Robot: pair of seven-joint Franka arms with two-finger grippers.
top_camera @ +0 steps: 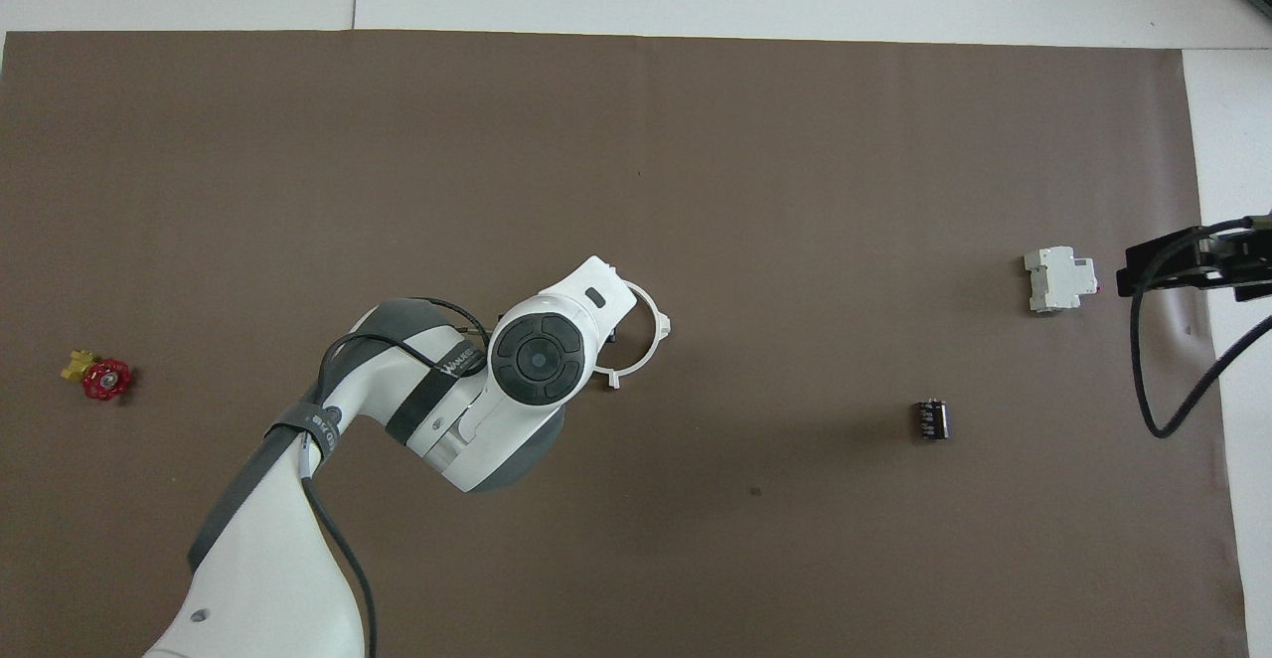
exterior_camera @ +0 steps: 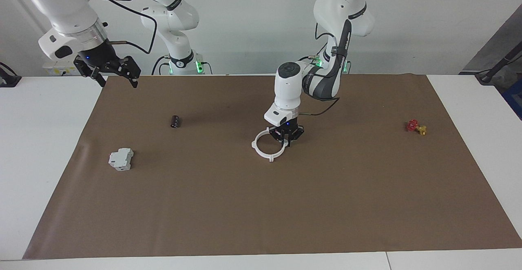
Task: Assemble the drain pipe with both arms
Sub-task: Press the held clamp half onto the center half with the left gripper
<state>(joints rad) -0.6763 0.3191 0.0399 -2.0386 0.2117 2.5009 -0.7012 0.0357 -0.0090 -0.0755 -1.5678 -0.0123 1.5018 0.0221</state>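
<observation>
The drain pipe (exterior_camera: 259,152) lies in the middle of the brown mat as two thin white arcs. They meet in a ring whose tabs stick out at the joints. My left gripper (exterior_camera: 288,138) points straight down and is shut on the arc toward the left arm's end. In the overhead view the left wrist covers that gripper, and only the other half of the drain pipe (top_camera: 657,328) shows. My right gripper (exterior_camera: 118,82) waits open and raised over the mat's edge at the right arm's end, holding nothing.
A grey-white boxy block (exterior_camera: 121,158) and a small dark cylinder (exterior_camera: 175,121) lie on the mat toward the right arm's end. A red and yellow valve (exterior_camera: 416,127) sits toward the left arm's end. The brown mat (exterior_camera: 261,213) covers most of the white table.
</observation>
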